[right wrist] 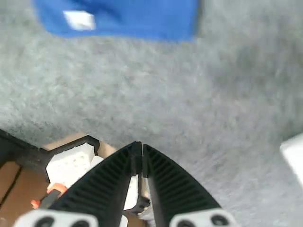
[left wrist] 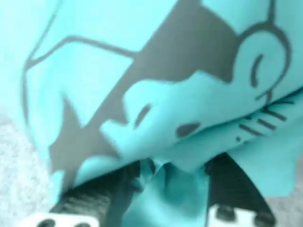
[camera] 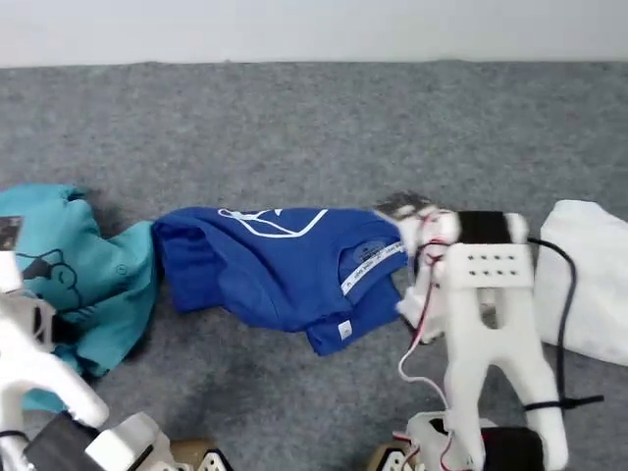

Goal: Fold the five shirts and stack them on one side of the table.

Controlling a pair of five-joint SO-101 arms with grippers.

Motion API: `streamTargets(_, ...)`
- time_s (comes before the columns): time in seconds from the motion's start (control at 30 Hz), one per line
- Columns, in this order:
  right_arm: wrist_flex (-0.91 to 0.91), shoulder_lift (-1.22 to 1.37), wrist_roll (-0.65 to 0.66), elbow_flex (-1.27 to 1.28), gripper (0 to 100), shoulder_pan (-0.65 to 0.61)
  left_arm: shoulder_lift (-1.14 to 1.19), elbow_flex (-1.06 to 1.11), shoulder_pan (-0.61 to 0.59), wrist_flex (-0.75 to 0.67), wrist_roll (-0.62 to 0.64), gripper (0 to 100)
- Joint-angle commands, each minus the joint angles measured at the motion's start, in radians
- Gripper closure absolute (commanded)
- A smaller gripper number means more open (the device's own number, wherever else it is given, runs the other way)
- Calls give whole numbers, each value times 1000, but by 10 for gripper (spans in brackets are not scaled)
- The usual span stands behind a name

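A teal shirt with a dark print lies crumpled at the table's left. In the left wrist view the teal shirt drapes over my left gripper, whose fingers stand apart with a fold of the cloth between them. A blue shirt lies partly folded in the middle. My right gripper hangs just off its right edge, above bare felt. In the right wrist view my right gripper is shut on nothing, with the blue shirt beyond it.
A white shirt lies at the far right, its corner beside the right arm. Grey felt covers the table, bare across the back. The arm bases and cables crowd the front edge.
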Motion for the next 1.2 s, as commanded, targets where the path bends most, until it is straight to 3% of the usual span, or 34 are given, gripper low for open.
streamTargets(0.0,25,-16,-11,-49,987,-186,-15,-166,-17,164,-6,789)
streamTargets(0.13,-36,50,-43,-55,956,-343,-98,-278,9,284,-9,854)
streamTargets(0.33,-61,282,-132,-256,765,-479,-367,-271,124,400,-11,859)
streamTargets(0.47,-54,504,-158,-457,760,-527,-528,-170,178,405,-6,859)
streamTargets(0.67,-48,762,-160,-681,761,-616,-640,-19,124,370,-6,859)
streamTargets(0.93,-54,897,-160,-799,761,-677,-643,53,31,325,-9,859)
streamTargets(1.03,-70,937,-160,-801,803,-688,-643,58,31,325,-8,859)
streamTargets(1.17,-67,981,-160,-806,991,-670,-643,59,31,325,-6,859)
